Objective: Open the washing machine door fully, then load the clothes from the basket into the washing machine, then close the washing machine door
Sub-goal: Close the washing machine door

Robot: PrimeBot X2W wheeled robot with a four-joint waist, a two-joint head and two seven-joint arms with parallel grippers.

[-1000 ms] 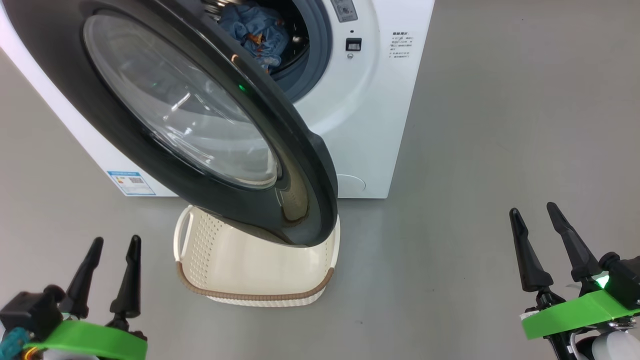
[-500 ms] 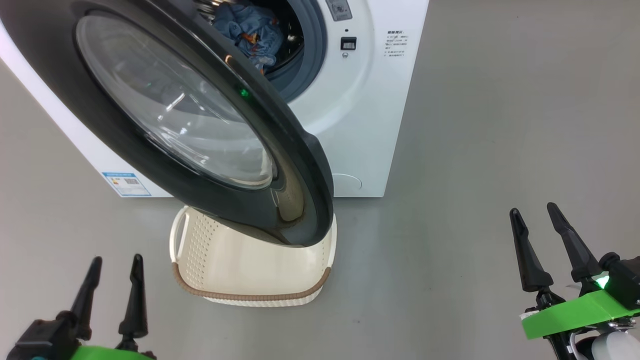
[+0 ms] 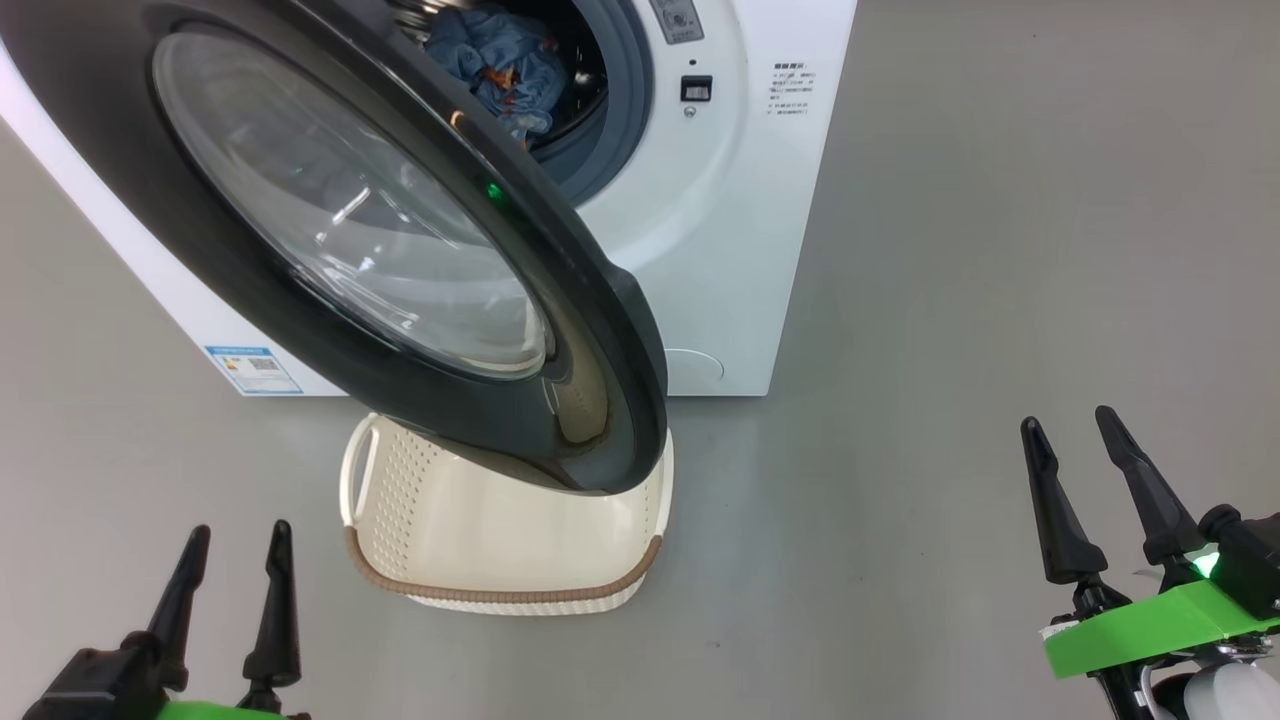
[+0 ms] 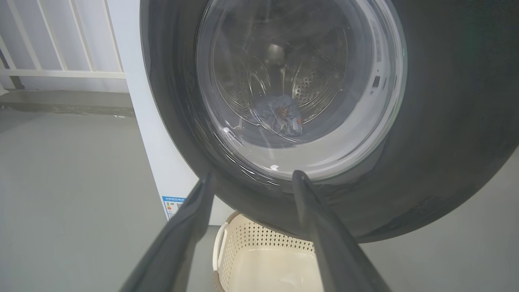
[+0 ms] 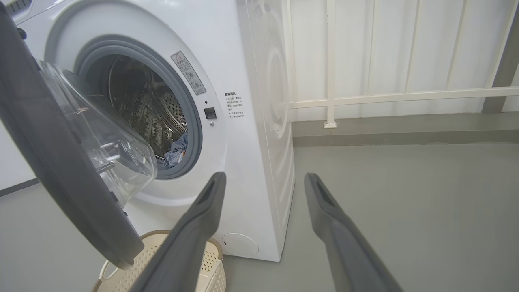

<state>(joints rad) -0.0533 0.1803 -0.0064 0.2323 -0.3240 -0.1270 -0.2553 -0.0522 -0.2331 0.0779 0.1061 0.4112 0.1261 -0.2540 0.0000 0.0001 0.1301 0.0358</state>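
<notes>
Washing machine door swung partway out, overhanging the basket on the floor.
Blue clothes lie in the drum at twelve o'clock; left gripper at seven and right gripper at four, fingers spread apart, holding nothing.

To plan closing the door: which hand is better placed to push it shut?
Left, I judge: the left hand faces the washing machine door's outer glass; the right hand sits well beyond its free edge.

floor: plain grey | wall: white, vertical ribs, rail
</notes>
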